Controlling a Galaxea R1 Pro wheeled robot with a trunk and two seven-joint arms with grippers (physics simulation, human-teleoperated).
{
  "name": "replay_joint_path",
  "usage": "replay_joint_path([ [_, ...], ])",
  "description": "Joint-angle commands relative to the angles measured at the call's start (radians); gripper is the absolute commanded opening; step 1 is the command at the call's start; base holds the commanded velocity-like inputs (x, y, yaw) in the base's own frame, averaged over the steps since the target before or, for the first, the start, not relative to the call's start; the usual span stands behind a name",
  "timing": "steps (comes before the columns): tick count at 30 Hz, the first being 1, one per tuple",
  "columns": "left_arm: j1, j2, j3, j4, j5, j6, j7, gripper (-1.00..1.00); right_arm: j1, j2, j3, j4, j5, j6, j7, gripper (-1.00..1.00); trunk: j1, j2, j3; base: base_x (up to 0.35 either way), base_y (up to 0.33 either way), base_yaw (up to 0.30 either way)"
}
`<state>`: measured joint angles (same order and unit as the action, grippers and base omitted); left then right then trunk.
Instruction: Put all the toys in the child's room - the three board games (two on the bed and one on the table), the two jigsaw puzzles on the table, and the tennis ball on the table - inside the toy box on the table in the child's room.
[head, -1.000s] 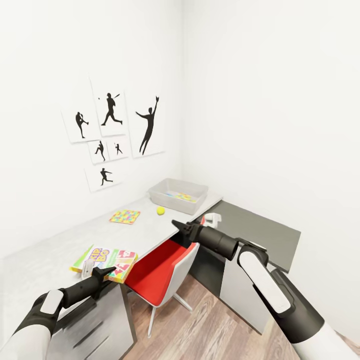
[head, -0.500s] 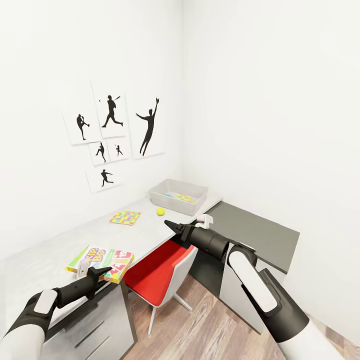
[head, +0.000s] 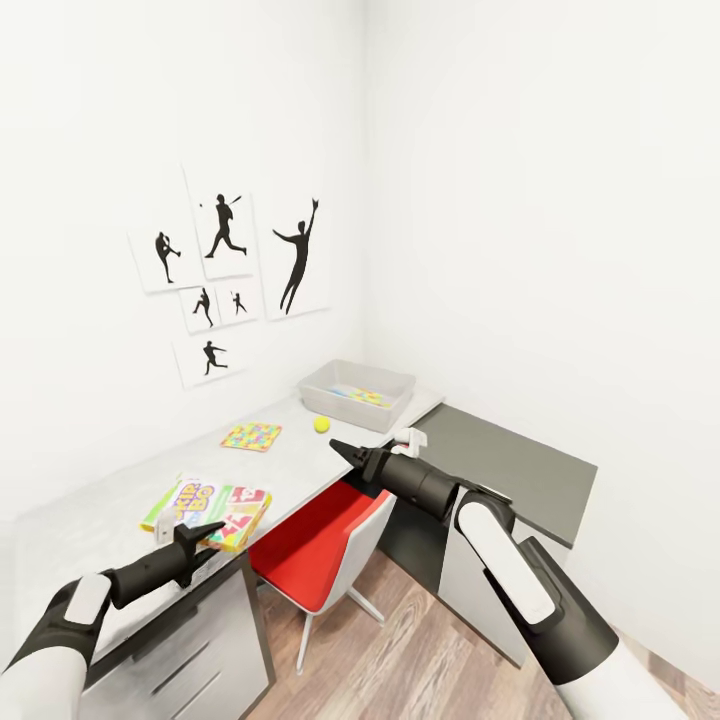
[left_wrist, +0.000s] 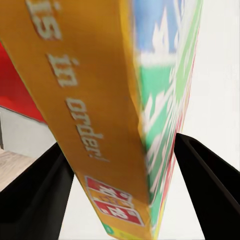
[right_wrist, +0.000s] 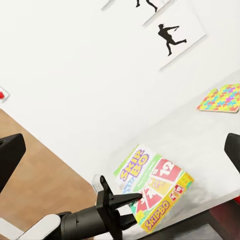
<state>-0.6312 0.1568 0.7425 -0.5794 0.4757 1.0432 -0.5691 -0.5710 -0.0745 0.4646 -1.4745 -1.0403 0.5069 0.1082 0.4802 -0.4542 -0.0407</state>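
Pale grey-white bench (head: 130, 490) runs along the left wall into a white corner, grey drawers (head: 190, 650) under its near end. Wood-plank floor (head: 420, 650) below, red-seated chair (head: 320, 545) tucked under the bench edge. Black sports silhouettes (head: 225, 275) on the left wall above the bench. A lower dark grey unit (head: 510, 465) meets the bench at the corner, along the right wall. Toy box (head: 357, 392) sits at the far end of the bench in the corner, one puzzle (head: 358, 394) lying inside it. Ball (head: 321, 424) on the bench just in front of the box. Second puzzle (head: 251, 436) flat on the bench, left of the ball, apart from it. Skip-Bo box (head: 208, 506) flat at the near bench edge. Left hand (head: 195, 536) at that box's near edge; left wrist view has its two dark fingers (left_wrist: 205, 175) closed on either side of the box's yellow edge (left_wrist: 90, 115), gripping it. Right wrist view also shows the left hand (right_wrist: 117, 202) at the box (right_wrist: 155, 185). Right hand (head: 346, 455) hangs over the bench edge above the chair, well short of the ball, holding nothing; its fingers sit far apart at the margins of the right wrist view, so spread.
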Motion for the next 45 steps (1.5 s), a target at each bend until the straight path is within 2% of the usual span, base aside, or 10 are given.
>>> replay_joint_path([
  [1,-0.001,0.000,0.004,-0.004,-0.013,0.004,-0.032,-1.00,-0.001,-0.001,0.000,-0.001,-0.003,0.002,0.001,1.00,-0.003,0.005,0.001,0.000,0.000,0.000],
  [8,-0.001,0.007,-0.004,-0.025,-0.015,0.004,-0.080,-1.00,-0.001,-0.002,0.000,0.000,-0.002,0.002,0.001,1.00,-0.030,0.054,0.023,0.000,0.000,0.000],
  [14,0.000,0.013,-0.101,-0.095,-0.013,0.004,-0.104,-1.00,-0.001,-0.009,-0.001,-0.001,-0.003,0.002,0.002,1.00,-0.030,0.054,0.023,0.000,0.000,0.000],
  [17,0.001,0.014,-0.118,-0.104,-0.014,0.004,-0.121,-1.00,-0.001,-0.008,-0.001,0.000,-0.003,0.002,0.002,1.00,-0.030,0.054,0.023,0.000,0.000,0.000],
  [24,0.001,0.016,-0.126,-0.108,-0.015,0.004,-0.130,-1.00,-0.001,-0.003,-0.001,-0.001,-0.002,0.002,0.001,1.00,-0.030,0.054,0.023,0.000,0.000,0.000],
  [27,0.001,0.029,-0.125,-0.108,-0.016,0.004,-0.130,-1.00,-0.001,-0.001,-0.001,0.000,-0.002,0.002,0.001,1.00,-0.030,0.054,0.023,0.000,0.000,0.000],
  [33,0.001,0.036,-0.126,-0.108,-0.016,0.004,-0.130,-1.00,-0.001,-0.001,-0.001,0.000,-0.003,0.002,0.001,1.00,-0.030,0.054,0.023,0.000,0.000,0.000],
  [45,0.001,0.038,-0.125,-0.108,-0.016,0.004,-0.131,-1.00,-0.001,-0.001,-0.001,0.000,-0.002,-0.020,0.002,1.00,-0.030,0.054,0.023,0.000,0.000,0.000],
])
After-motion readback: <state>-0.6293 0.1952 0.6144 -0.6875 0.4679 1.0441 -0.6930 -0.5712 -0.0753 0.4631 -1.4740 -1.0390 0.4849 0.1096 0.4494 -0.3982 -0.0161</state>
